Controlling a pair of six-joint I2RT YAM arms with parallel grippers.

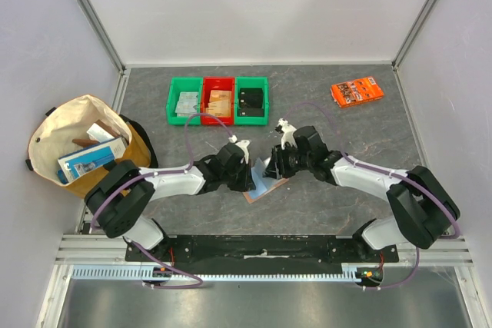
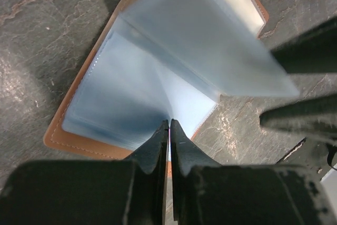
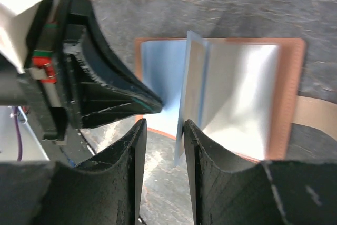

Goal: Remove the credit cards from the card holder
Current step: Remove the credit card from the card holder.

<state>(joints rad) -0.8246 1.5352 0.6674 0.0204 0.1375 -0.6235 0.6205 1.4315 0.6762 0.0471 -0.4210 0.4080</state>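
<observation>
- The card holder (image 1: 264, 184) lies open on the bench (image 1: 346, 144), between the two arms.
- The left gripper (image 2: 169, 129) is pressed nearly together, its tips over the card holder's clear inner pages.
- The right gripper (image 3: 164, 130) is partly spread; an upright sleeve (image 3: 192, 77) stands in the gap, against one finger.

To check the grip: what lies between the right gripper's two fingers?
A raised clear sleeve of the card holder, close against one finger; the right wrist view shows it.
</observation>
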